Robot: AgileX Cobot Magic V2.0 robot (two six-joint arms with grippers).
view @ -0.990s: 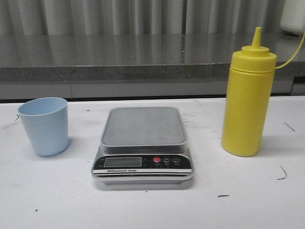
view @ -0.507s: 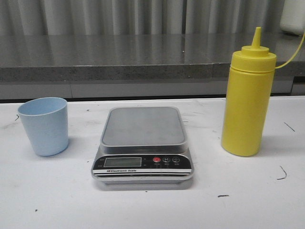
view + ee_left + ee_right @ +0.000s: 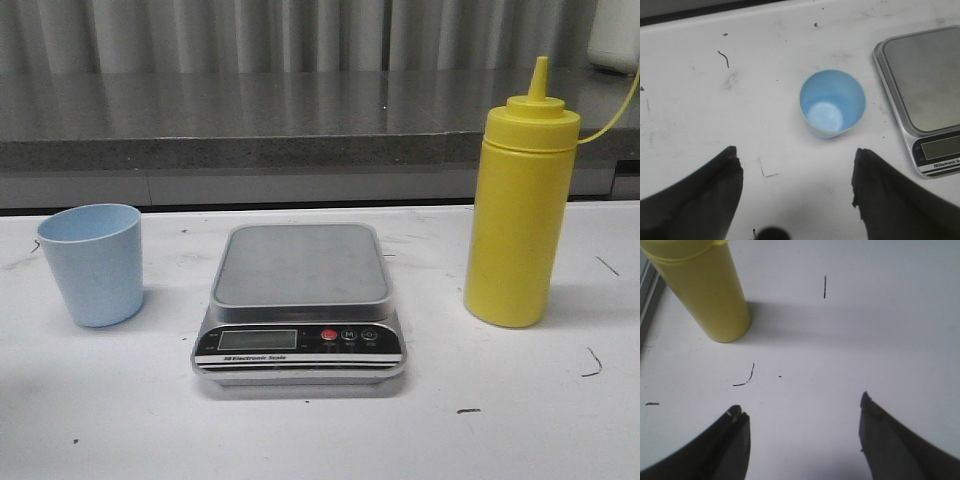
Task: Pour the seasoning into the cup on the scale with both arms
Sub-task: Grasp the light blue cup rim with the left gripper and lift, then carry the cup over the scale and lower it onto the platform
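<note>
The yellow seasoning bottle (image 3: 520,210) stands upright on the white table, right of the scale (image 3: 300,300). The pale blue cup (image 3: 93,262) stands upright and empty on the table, left of the scale. The scale's steel platform is bare. No gripper shows in the front view. In the left wrist view my left gripper (image 3: 796,162) is open and empty, above the table a short way from the cup (image 3: 832,104), with the scale (image 3: 922,95) to one side. In the right wrist view my right gripper (image 3: 801,412) is open and empty, apart from the bottle (image 3: 702,287).
A grey stone ledge (image 3: 250,120) runs along the back of the table, with a corrugated wall behind. A yellow cable (image 3: 612,120) hangs by the bottle's cap. Small dark marks dot the white tabletop (image 3: 520,400).
</note>
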